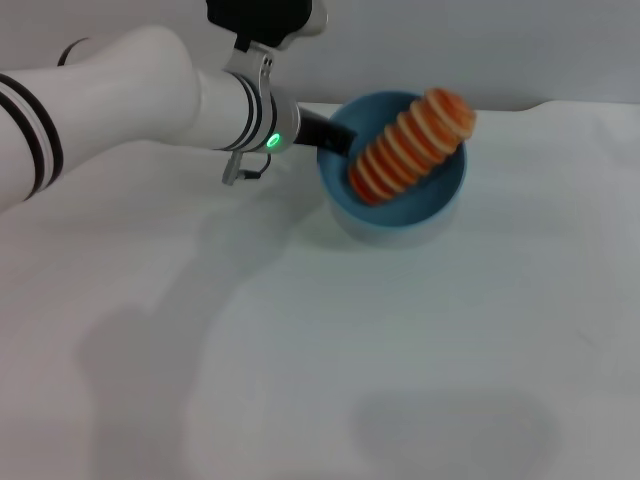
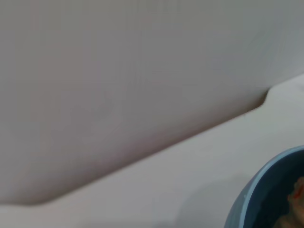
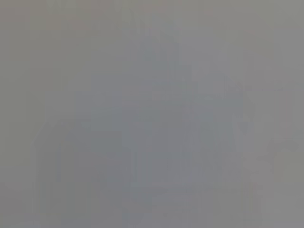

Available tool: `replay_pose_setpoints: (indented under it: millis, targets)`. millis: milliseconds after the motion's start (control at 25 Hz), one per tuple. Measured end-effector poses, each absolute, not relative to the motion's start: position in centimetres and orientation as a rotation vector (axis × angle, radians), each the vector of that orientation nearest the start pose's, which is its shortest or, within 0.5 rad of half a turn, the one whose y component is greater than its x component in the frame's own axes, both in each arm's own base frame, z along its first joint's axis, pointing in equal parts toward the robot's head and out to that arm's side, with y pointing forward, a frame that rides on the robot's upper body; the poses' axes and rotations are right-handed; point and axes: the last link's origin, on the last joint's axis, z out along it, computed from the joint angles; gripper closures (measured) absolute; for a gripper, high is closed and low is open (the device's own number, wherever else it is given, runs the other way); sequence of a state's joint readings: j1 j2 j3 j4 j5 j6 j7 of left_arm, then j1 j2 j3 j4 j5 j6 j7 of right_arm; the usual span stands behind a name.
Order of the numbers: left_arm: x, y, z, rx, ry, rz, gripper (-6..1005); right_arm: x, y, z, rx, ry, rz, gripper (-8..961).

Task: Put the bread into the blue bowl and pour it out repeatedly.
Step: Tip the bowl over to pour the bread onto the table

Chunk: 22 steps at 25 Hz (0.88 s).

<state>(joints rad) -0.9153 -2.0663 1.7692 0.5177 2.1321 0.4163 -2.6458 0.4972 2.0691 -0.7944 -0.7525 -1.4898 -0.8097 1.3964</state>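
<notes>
The blue bowl [image 1: 440, 195] stands at the back middle of the white table [image 1: 300, 340]. The bread [image 1: 410, 147], striped orange-red and cream, leans inside it with its upper end poking over the far right rim. My left arm reaches in from the left. My left gripper [image 1: 336, 138] is at the bowl's left rim, its black fingers [image 1: 322, 130] closed on that rim. In the left wrist view the blue bowl [image 2: 259, 194] fills one corner, and a sliver of bread [image 2: 298, 189] shows inside it. My right gripper is out of view.
The table's back edge [image 1: 560, 105] runs just behind the bowl, against a pale wall. The right wrist view shows only a plain grey surface.
</notes>
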Motion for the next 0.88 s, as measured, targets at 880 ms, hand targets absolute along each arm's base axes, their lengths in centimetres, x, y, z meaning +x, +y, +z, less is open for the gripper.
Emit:
replay_pose_setpoints:
  millis: [880]
  targets:
    - [-10.6, 45.7, -11.6, -2.267, -0.41, -0.222, 999, 40.5, 27.4, 7.0, -1.417, 0.812, 0.817, 217]
